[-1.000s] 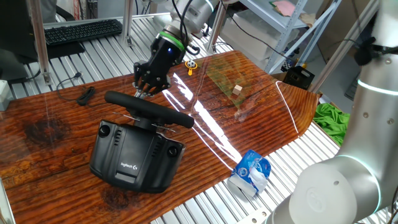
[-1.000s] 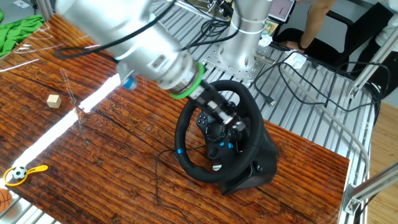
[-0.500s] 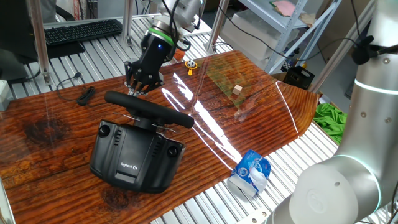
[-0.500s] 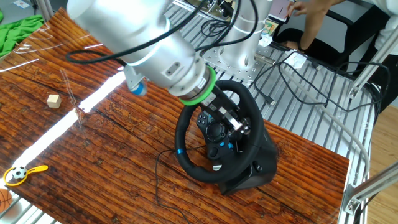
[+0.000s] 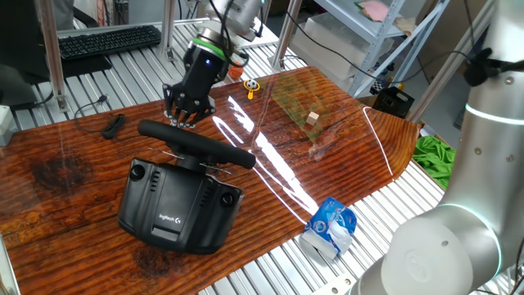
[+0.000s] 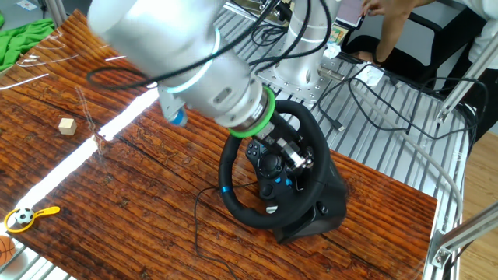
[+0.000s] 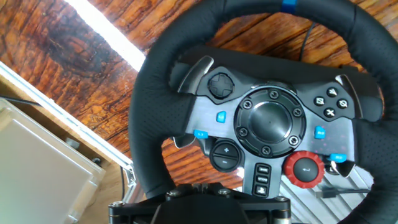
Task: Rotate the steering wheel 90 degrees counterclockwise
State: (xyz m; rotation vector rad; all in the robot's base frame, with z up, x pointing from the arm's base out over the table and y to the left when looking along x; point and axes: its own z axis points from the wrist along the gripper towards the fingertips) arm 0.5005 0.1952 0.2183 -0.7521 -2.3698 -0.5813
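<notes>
The steering wheel (image 5: pixel 196 144) is a black round rim on a bulky black Logitech base (image 5: pixel 178 206), standing on the wooden table. In the other fixed view the wheel (image 6: pixel 233 198) has a blue mark at its lower left. My gripper (image 5: pixel 180 120) hovers just behind the rim, left of its middle, clear of it. In the other fixed view my gripper (image 6: pixel 299 161) is in front of the hub. The hand view is filled by the wheel (image 7: pixel 155 93) and its button hub. My gripper (image 7: pixel 199 185) shows at the bottom edge with the jaws close together and nothing between them.
A black keyboard (image 5: pixel 110 39) lies at the back left. A black cable (image 5: pixel 110 124) lies left of the wheel. A wooden cube (image 5: pixel 312 119), a small ball toy (image 5: pixel 250 85) and a blue-white packet (image 5: pixel 330 227) are on the table. A second arm (image 5: pixel 483 147) stands on the right.
My gripper has shifted along the rim, a little to the left in the one fixed view. The wheel and base look unmoved.
</notes>
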